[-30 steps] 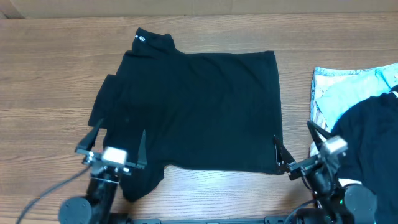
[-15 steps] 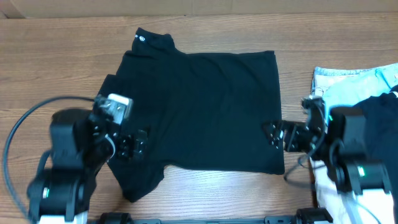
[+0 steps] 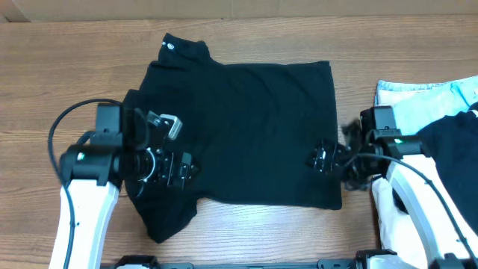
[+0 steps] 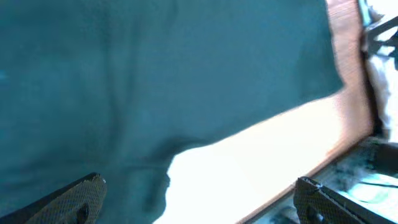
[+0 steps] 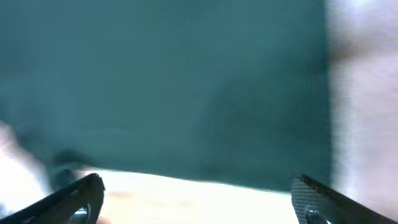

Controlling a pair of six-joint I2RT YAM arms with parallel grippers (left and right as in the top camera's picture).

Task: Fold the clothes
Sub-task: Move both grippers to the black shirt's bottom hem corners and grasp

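The black T-shirt (image 3: 246,127) lies spread flat on the wooden table, its white neck label (image 3: 170,46) at the far left corner. My left gripper (image 3: 179,168) is open and empty over the shirt's near left part, close to the sleeve. My right gripper (image 3: 323,159) is open and empty over the shirt's near right edge. The left wrist view shows the shirt (image 4: 155,74) as dark teal cloth with its edge and bright table between my left gripper's fingers (image 4: 199,199). The right wrist view shows the shirt (image 5: 174,81) above my right gripper's fingers (image 5: 199,199), blurred.
A light-blue garment (image 3: 418,104) lies at the right edge with another rumpled black garment (image 3: 448,157) on it, under my right arm. Bare wooden table (image 3: 60,90) surrounds the shirt. The table's near edge shows in the left wrist view (image 4: 348,137).
Both arms have swung in from the near edge over the shirt. The left gripper now hovers over its near left part and the right over its near right edge. The shirt has not moved.
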